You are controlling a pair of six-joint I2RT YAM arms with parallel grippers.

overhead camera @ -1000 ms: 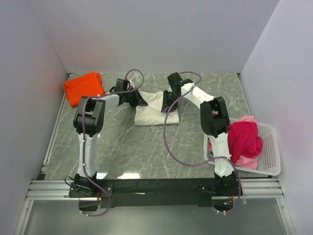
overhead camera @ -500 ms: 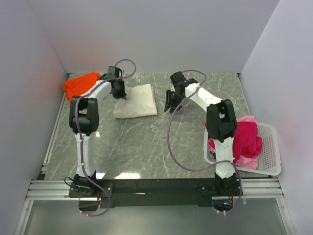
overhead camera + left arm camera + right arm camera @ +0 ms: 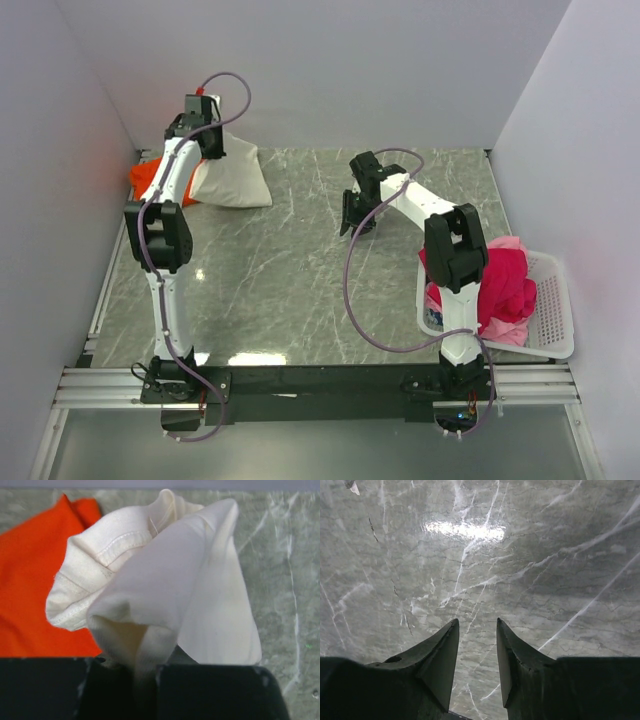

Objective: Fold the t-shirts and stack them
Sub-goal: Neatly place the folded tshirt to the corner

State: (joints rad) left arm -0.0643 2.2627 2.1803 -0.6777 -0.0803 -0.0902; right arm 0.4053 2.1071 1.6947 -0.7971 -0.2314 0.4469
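- Your left gripper is closed on a bunched edge of the cream t-shirt. The folded cloth hangs from it at the far left corner of the table.
- The orange t-shirt lies flat just beside and partly under the hanging cloth. I judge this is the place for the stack.
- Bring the cream t-shirt fully over the orange one before you go down, so that the edges match.
- Lower slowly and let the free lower edge touch first. Then lay the rest along it, so the fold does not open.
- Release only when the cloth rests flat. The grip is on a thick bunch of layers, so a quick release from above may let it fall in a heap.
- Your right gripper stands partly open with nothing in it, above bare table near the middle. It could press the fold flat if needed.
- The red t-shirt and the pink t-shirt wait in the basket at the right.
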